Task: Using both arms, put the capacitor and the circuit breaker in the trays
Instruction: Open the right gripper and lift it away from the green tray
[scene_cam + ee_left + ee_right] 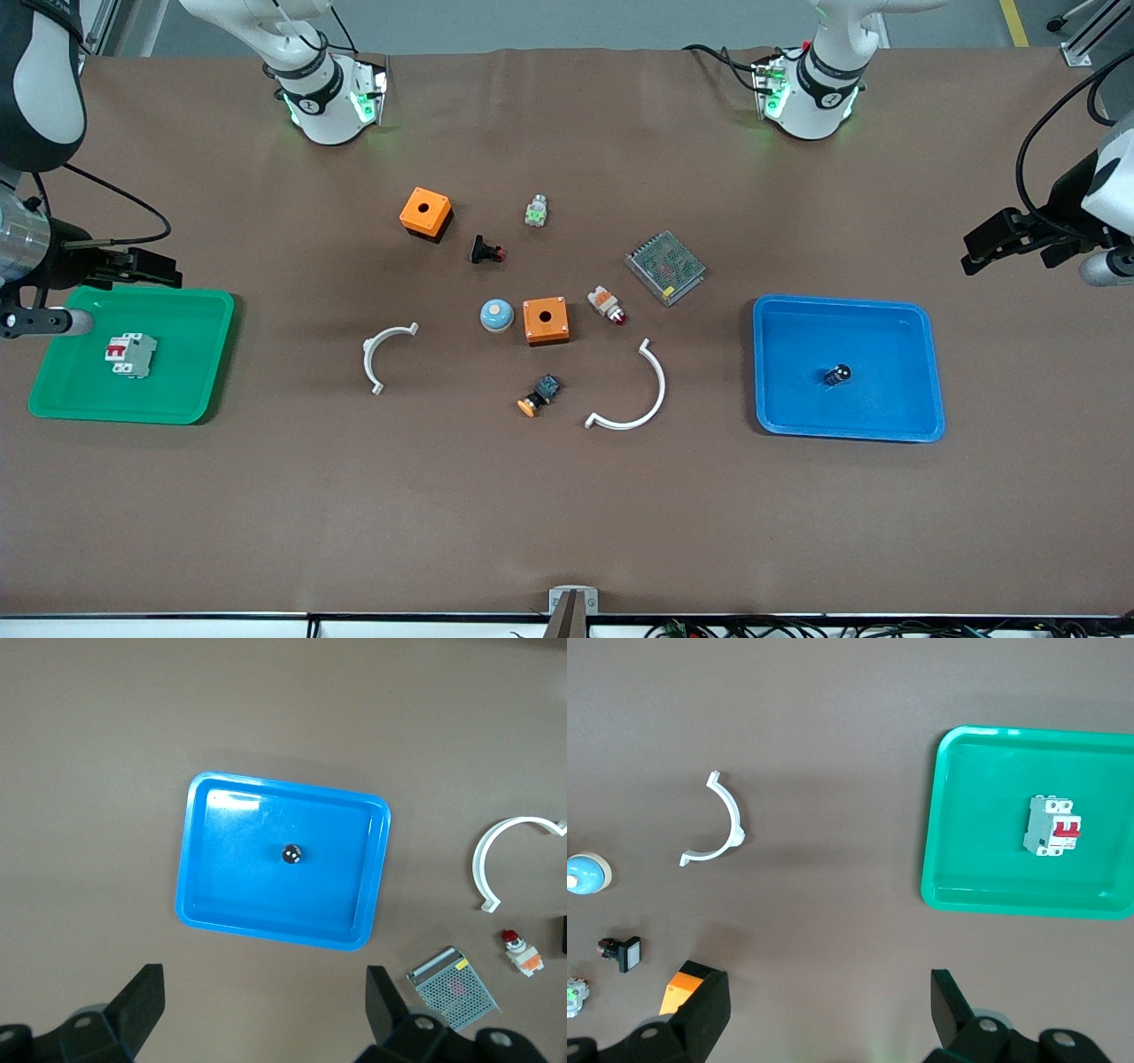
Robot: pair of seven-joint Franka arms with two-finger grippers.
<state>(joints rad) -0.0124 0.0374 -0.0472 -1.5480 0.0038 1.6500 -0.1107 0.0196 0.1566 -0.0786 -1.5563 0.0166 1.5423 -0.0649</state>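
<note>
Black capacitor (837, 375), perhaps upright, shiny top

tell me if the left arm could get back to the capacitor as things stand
Probably yes. The capacitor stands alone in the blue tray, nothing over it, and the open left gripper hangs close by, above the table at that end.

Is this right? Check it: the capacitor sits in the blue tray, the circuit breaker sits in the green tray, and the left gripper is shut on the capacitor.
Not quite. The capacitor lies alone in the blue tray, and the left gripper is open and holds nothing, as the left wrist view shows. The circuit breaker does sit in the green tray.
</note>
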